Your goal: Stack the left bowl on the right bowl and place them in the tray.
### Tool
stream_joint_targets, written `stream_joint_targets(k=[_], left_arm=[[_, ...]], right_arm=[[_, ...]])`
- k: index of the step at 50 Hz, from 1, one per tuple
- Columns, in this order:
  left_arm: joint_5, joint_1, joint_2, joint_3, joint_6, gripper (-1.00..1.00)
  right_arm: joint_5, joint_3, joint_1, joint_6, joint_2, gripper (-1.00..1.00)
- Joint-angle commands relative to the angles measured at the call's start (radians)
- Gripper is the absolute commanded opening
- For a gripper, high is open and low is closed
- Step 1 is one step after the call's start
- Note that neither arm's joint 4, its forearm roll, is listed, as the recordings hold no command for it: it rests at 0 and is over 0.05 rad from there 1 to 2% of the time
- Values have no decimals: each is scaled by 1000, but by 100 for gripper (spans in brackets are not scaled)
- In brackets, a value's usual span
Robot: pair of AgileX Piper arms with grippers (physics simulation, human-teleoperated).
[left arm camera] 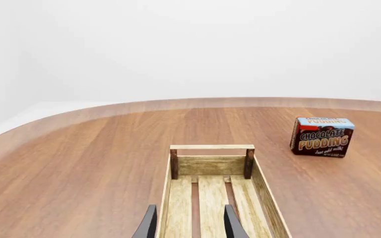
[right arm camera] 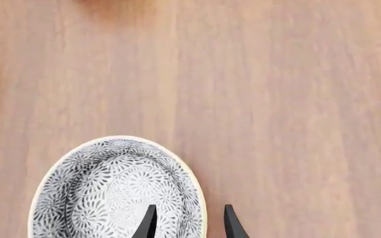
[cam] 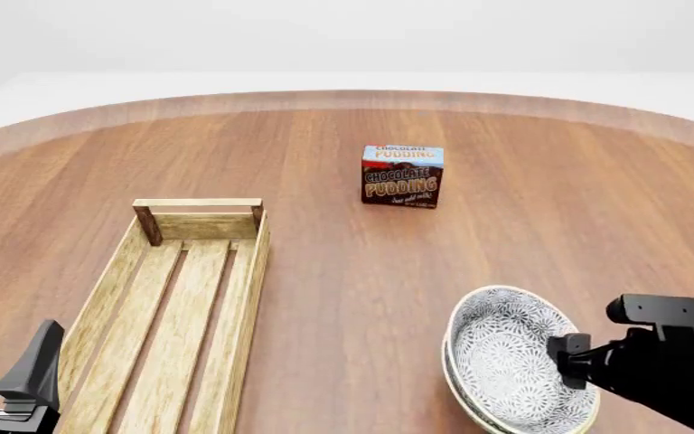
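Front view is cropping my stacked grey-patterned ceramic bowls (cam: 510,362) (rim straddled by the parted right gripper (right arm camera: 187,218)); left gripper (left arm camera: 189,223), fingers apart, hanging over the light-wood slatted tray (cam: 166,307).

I see a big brown wood table (cam: 323,145) with a round far edge. A small box of chocolate pudding (cam: 403,175) stands up on it, out in the open, far from me. The box is dark brown with a blue top and big letters on its front. Behind the table is plain white.
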Motion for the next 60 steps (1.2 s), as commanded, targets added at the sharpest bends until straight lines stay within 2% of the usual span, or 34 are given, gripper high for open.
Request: stream_joint_targets(k=[1,24,32,41,42,45,54,58,60], left_arm=[[0,0,0,0,0,100],[0,0,0,0,0,100],[0,0,0,0,0,100],[0,0,0,0,0,100],[0,0,0,0,0,100],[0,0,0,0,0,100],[0,0,0,0,0,100],[0,0,0,0,0,100],[0,0,0,0,0,100]], right_arm=[[-78,70,18,-2,65,100],[-198,163,36,46,101,100],[-304,208,55,69,169,100],[-365,228,68,83,212,100],[-364,229,70,83,213,-100],[-357,222,61,82,206,-100],[-249,182,46,76,110,-100],[-88,105,17,70,-44,-100],[-12,78,34,91,-130,-100]])
